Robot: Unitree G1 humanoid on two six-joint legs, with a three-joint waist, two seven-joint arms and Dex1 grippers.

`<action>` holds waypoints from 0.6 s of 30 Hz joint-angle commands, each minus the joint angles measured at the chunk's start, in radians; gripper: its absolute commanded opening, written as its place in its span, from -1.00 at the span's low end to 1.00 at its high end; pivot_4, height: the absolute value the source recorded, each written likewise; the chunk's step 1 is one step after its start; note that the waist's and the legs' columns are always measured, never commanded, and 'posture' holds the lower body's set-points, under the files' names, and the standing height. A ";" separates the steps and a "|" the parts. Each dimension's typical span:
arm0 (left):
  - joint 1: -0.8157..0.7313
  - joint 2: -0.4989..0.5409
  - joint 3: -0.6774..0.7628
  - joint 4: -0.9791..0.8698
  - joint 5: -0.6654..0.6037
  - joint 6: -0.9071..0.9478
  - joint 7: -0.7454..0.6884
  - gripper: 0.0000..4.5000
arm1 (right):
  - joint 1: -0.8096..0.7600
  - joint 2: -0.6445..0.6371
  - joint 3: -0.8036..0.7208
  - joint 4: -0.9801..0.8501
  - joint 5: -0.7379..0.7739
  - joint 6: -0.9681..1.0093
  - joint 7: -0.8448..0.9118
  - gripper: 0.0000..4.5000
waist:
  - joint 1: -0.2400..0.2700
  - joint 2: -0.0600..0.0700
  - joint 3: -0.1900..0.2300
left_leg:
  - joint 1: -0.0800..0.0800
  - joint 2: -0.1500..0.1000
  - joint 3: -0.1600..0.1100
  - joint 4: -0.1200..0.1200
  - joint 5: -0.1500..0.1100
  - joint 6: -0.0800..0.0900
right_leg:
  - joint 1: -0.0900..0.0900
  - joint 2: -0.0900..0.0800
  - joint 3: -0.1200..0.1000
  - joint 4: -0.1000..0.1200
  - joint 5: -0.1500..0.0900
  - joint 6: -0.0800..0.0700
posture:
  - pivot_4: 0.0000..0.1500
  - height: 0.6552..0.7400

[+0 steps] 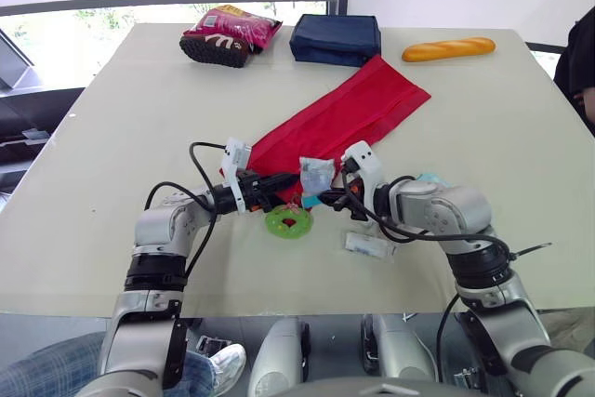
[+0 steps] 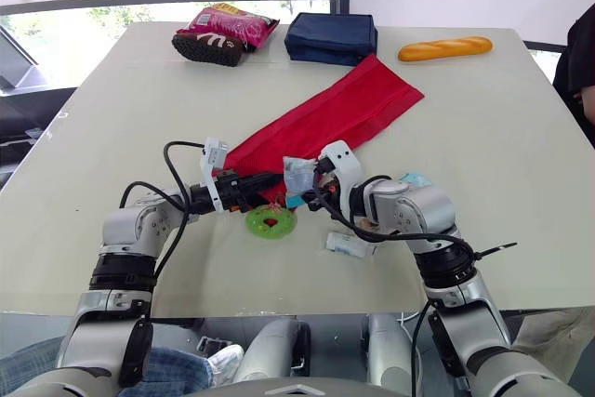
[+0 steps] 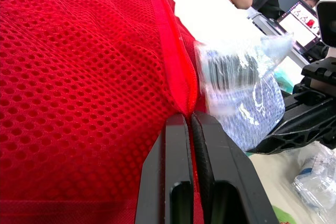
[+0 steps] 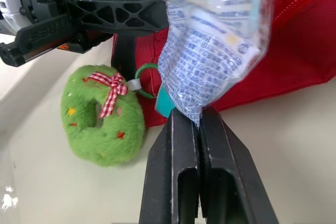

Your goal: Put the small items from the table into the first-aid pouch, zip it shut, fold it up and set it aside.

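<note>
The red mesh first-aid pouch (image 1: 339,123) lies unfolded, running diagonally across the table's middle. My left gripper (image 1: 289,183) is shut on the pouch's edge at its near end; the wrist view has the fingers (image 3: 176,135) pinching the red seam (image 3: 173,51). My right gripper (image 1: 318,196) is shut on a clear packet with blue print (image 1: 316,174), holding it upright right at that near end (image 4: 210,45). A green plush wreath with a checked bow (image 1: 288,221) lies just in front, joined to the pouch by a small ring (image 4: 140,74).
Another clear packet (image 1: 369,245) lies under my right forearm, with a teal item (image 1: 432,178) beside it. At the far edge sit a pink snack bag (image 1: 228,34), a navy pouch (image 1: 337,39) and a bread roll (image 1: 448,48). A person (image 1: 581,53) is at the right.
</note>
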 commanded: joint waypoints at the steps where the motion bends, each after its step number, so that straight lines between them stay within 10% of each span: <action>1: -0.006 0.007 0.001 -0.039 -0.010 -0.020 -0.017 -1.00 | -0.022 -0.006 -0.037 -0.015 0.023 0.006 0.016 -0.99 | 0.000 0.000 0.000 | 0.000 0.000 0.000 0.000 0.000 0.000 | 0.000 0.000 0.000 0.000 0.000 0.000 | 1.00 0.44; 18: -0.033 0.009 0.029 -0.027 -0.024 -0.090 -0.057 -1.00 | -0.008 0.025 -0.148 0.064 0.128 0.204 0.026 -0.99 | 0.000 0.000 0.000 | 0.000 0.000 0.000 0.000 0.000 0.000 | 0.000 0.000 0.000 0.000 0.000 0.000 | 1.00 0.44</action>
